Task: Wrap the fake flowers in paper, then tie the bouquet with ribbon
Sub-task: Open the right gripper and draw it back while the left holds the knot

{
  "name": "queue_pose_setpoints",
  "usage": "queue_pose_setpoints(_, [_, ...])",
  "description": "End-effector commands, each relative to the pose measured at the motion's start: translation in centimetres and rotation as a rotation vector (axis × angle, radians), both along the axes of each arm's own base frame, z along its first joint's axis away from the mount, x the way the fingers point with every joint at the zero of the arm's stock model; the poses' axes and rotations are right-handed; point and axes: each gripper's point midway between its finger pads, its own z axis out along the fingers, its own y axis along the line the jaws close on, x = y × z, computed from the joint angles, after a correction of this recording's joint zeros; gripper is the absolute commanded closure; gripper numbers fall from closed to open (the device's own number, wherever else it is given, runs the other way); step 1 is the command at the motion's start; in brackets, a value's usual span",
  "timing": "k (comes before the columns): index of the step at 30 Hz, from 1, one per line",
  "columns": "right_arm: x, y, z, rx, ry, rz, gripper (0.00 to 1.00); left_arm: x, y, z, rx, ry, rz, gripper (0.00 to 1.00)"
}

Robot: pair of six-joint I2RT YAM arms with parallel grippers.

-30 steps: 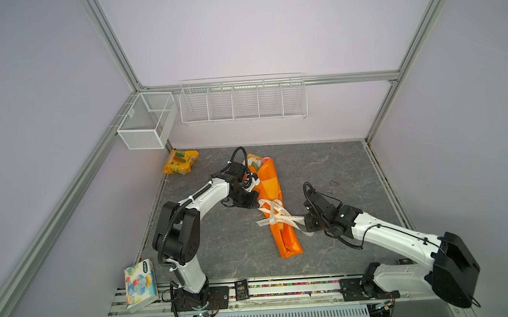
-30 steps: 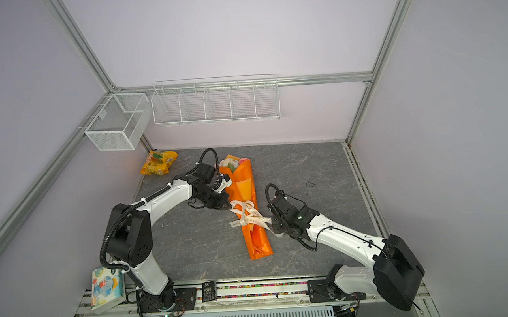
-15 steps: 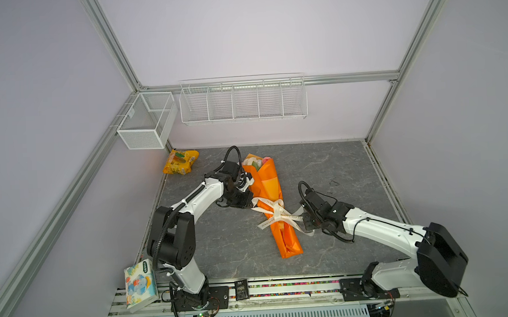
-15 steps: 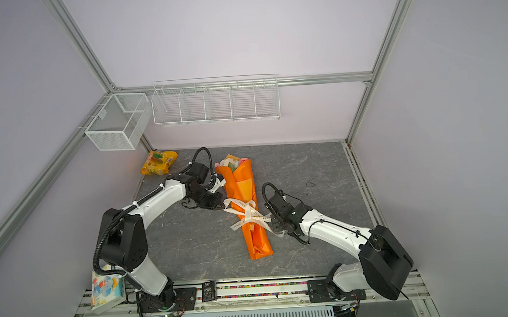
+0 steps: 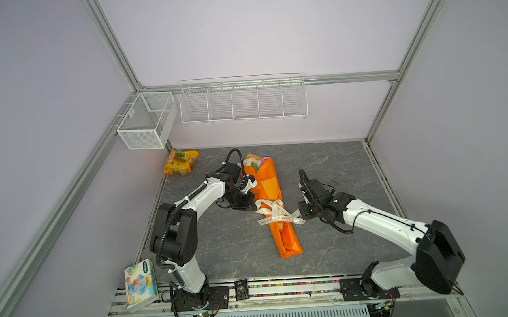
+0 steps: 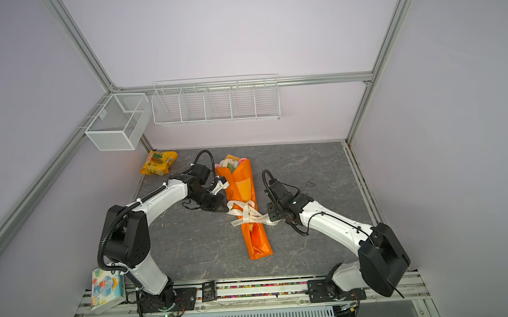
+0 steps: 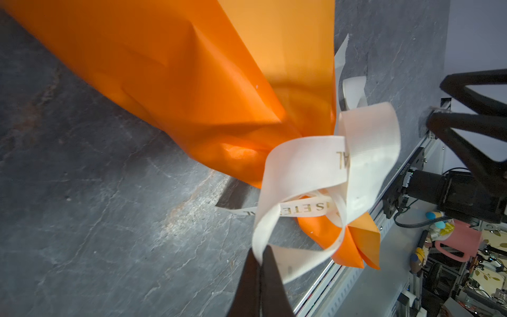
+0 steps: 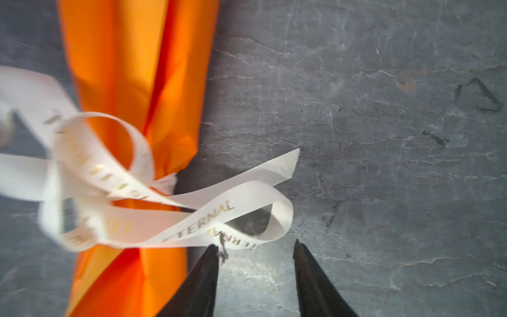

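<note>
The bouquet of fake flowers (image 5: 270, 183) (image 6: 242, 186) lies lengthwise on the grey table in orange paper, its pink and cream blooms at the far end. A cream ribbon (image 5: 274, 213) (image 6: 247, 217) with gold lettering is knotted round its middle in loose loops. My left gripper (image 5: 256, 207) (image 6: 230, 211) (image 7: 260, 252) is shut on one ribbon loop (image 7: 301, 164), left of the wrap (image 7: 192, 82). My right gripper (image 5: 301, 219) (image 6: 268, 217) (image 8: 255, 247) stands open just right of the wrap (image 8: 137, 82), with the other ribbon loop (image 8: 247, 203) lying free ahead of its tips.
A yellow-orange snack packet (image 5: 181, 165) lies at the far left of the table. A tissue packet (image 5: 140, 283) sits on the front rail at the left. Two white wire baskets (image 5: 146, 122) (image 5: 243, 99) hang on the frame, one at the back and one on the left side. A small black scrap (image 5: 333, 182) lies right of the right gripper.
My right gripper has opened and let go of its ribbon loop. The ribbon has drawn in closer round the wrap. The left gripper has stayed shut on its loop.
</note>
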Motion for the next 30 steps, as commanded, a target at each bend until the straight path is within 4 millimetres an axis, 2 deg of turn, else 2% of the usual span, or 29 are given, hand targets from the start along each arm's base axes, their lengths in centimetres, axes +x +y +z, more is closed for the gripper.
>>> queue_pose_setpoints(1, [-2.8,3.6,1.1,0.184,-0.016,0.227,0.52,-0.4,-0.5,0.0,-0.037,0.032,-0.007,1.0])
queue_pose_setpoints(3, [-4.7,4.7,-0.4,0.208,0.068,0.311,0.61,-0.3,-0.7,0.3,-0.047,0.03,-0.005,1.0])
queue_pose_setpoints(6, [-5.0,3.4,-3.7,0.125,0.161,0.239,0.65,-0.1,-0.9,0.7,-0.062,0.029,-0.008,1.0])
queue_pose_setpoints(9, [-4.4,1.8,-5.9,0.014,0.14,0.201,0.62,-0.1,-1.0,0.5,-0.061,0.038,-0.008,1.0])
queue_pose_setpoints(14, [-2.4,0.4,-6.6,-0.173,0.071,0.266,0.56,-0.3,-0.8,0.4,-0.049,0.048,-0.012,1.0])
queue_pose_setpoints(16, [-2.4,1.6,-6.6,-0.145,0.067,0.339,0.54,-0.4,-0.7,0.2,-0.046,0.053,-0.011,1.0])
queue_pose_setpoints(18, [-2.0,1.7,-7.0,-0.162,0.078,0.343,0.5,-0.5,-0.8,0.2,-0.047,0.058,-0.012,1.0])
queue_pose_setpoints(22, [-1.8,2.8,-7.6,-0.165,0.122,0.376,0.49,-0.3,-0.9,0.1,-0.051,0.061,-0.012,1.0])
queue_pose_setpoints(26, [-1.2,2.0,-9.0,-0.226,0.128,0.35,0.49,-0.3,-0.8,0.1,-0.041,0.063,-0.017,1.0])
queue_pose_setpoints(30, [-0.4,1.6,-9.4,-0.27,0.118,0.332,0.49,-0.3,-0.8,0.1,-0.042,0.064,-0.017,1.0])
